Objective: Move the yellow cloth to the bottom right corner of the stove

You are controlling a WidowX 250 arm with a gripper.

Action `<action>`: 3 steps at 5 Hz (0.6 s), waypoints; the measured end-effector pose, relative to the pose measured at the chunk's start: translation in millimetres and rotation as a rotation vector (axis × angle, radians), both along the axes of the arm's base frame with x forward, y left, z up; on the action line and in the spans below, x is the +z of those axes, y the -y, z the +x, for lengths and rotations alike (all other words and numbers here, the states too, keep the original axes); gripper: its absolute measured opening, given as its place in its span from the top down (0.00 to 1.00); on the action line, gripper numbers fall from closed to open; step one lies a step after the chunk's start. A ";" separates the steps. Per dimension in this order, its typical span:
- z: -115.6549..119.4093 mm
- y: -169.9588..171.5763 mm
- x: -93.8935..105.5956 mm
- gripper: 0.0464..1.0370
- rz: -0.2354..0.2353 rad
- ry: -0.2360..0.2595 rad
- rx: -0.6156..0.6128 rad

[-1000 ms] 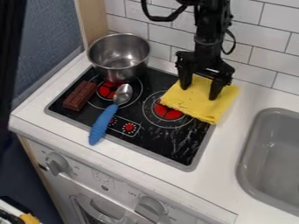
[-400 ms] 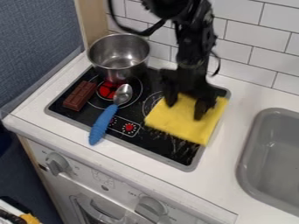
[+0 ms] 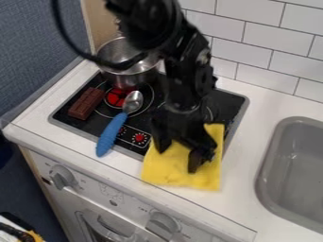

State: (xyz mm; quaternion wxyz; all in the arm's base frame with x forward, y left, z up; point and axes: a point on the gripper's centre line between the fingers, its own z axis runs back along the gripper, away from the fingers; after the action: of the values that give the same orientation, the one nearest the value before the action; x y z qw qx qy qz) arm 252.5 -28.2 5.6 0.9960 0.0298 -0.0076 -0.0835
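A metal pot stands at the back left corner of the stove. A brown chocolate bar lies by the left edge. Beside it, a blue-handled spoon crosses the front edge. A gray sink is right of the stove.

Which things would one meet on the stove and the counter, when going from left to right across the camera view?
Brown chocolate bar → blue-handled spoon → yellow cloth → grey sink.
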 end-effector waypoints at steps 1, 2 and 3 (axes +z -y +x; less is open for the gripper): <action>-6.0 -1.3 0.7 0.04 0.003 -0.002 -0.013; 0.5 0.6 3.2 0.04 -0.008 0.007 -0.034; 6.9 3.1 11.4 0.04 -0.024 0.014 -0.043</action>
State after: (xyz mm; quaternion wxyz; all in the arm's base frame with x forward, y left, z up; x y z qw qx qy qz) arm 259.4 -31.2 17.0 0.9942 0.0182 -0.0164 -0.1048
